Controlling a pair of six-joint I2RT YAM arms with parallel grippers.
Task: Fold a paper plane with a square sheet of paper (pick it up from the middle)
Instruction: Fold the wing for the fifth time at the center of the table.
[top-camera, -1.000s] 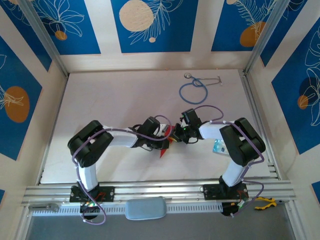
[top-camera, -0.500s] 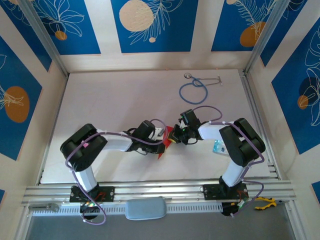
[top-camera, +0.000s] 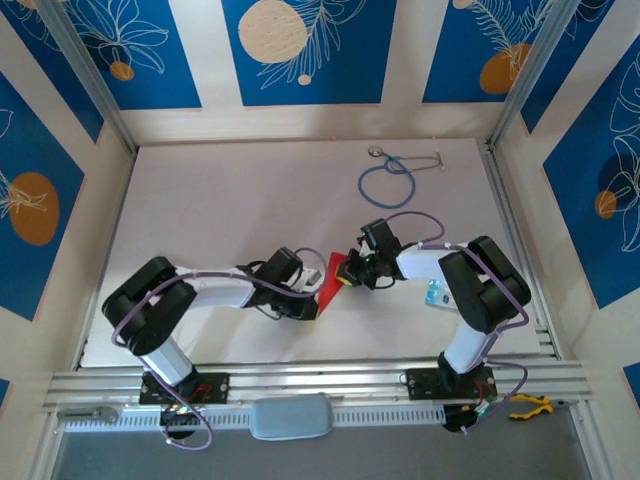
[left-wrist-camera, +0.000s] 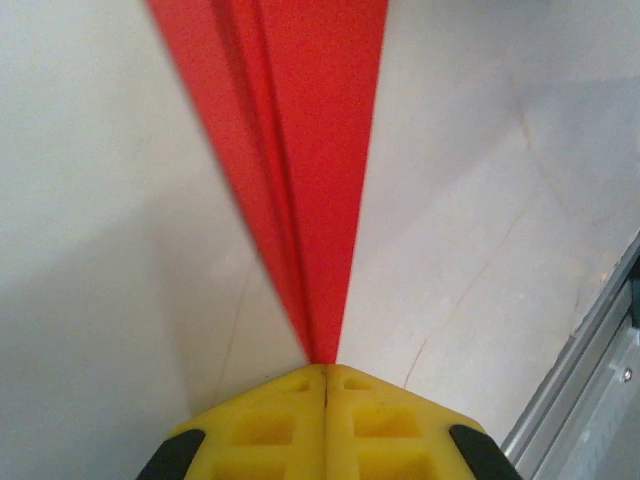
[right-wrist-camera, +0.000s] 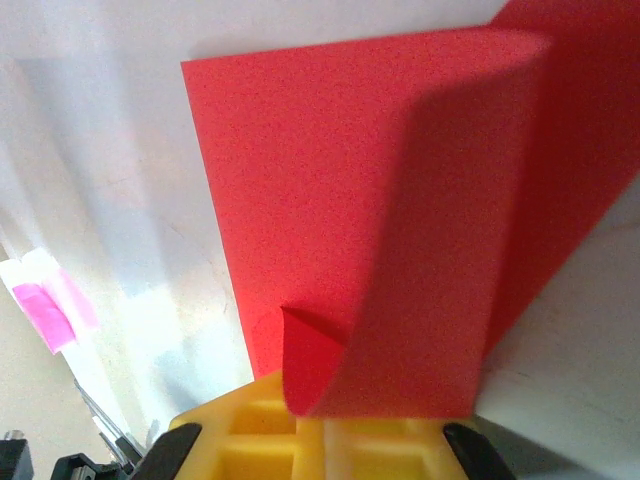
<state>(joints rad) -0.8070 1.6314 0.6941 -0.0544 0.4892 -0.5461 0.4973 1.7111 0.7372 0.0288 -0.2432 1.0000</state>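
The square sheet of paper (top-camera: 329, 281) is bright red and folded into a slim pointed paper plane shape, lying slantwise between my two grippers near the table's middle front. My left gripper (top-camera: 311, 298) is shut on its near pointed end. In the left wrist view the yellow fingertips (left-wrist-camera: 300, 385) meet at my left gripper (left-wrist-camera: 325, 370), and the layered red paper (left-wrist-camera: 310, 150) widens away from them. My right gripper (top-camera: 349, 272) is shut on the far end. In the right wrist view a flap of the paper (right-wrist-camera: 330, 200) curls over my right gripper (right-wrist-camera: 322, 425).
A blue stethoscope (top-camera: 387, 180) lies at the back right of the white table (top-camera: 220, 200). A small blue-and-white item (top-camera: 437, 292) sits beside the right arm. The metal front rail (top-camera: 320, 380) runs along the near edge. Pink tape (right-wrist-camera: 45, 305) is stuck to the table.
My left arm has swung down and to the left, drawing its gripper along the paper toward the front edge. The paper now lies longer and flatter. The right gripper has stayed put.
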